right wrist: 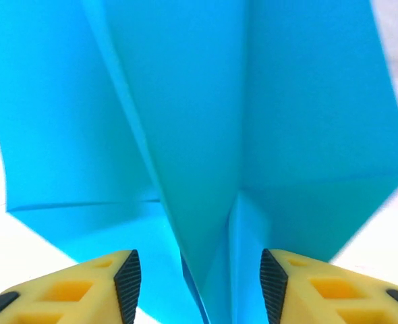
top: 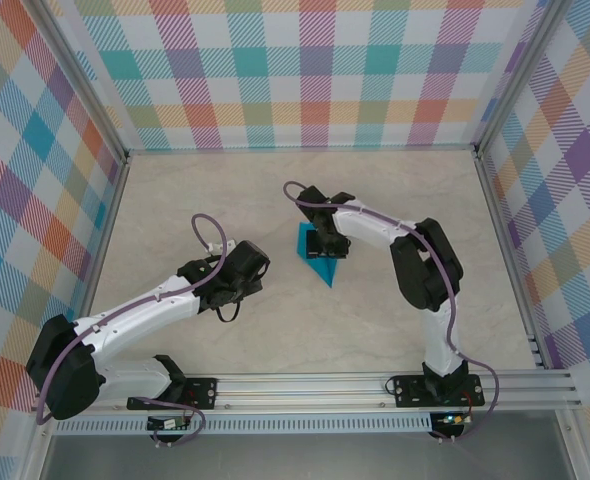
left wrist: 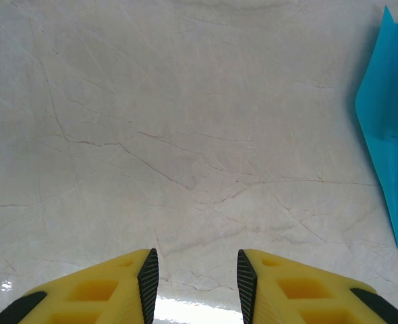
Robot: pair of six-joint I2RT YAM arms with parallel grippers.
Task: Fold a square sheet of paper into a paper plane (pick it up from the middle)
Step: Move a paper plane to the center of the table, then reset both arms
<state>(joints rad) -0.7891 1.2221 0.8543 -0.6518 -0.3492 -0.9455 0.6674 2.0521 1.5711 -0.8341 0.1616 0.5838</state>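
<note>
Near the middle of the table, slightly toward its far edge, the paper plane lies as a narrow teal dart with its nose toward the near edge. I have the right fingers lowered directly over it, one on each side of the raised centre crease. In the right wrist view their pads stand clear of the paper, moderately wide and gripping nothing. I judge that this straddling placement serves the crease: from here a closing pinch would sharpen the keel, while a straight lift would leave the dart undisturbed. The flaps on both sides of the crease lie folded down and roughly symmetrical, so the shaping looks close to complete. The left fingers hang over bare table to the left of the plane, near it but not touching, narrowly parted and empty. The plane's side shows at the right border of the left wrist view. I read that position as standby: clear of the right arm's way, yet close enough to steady the paper should it slide.
</note>
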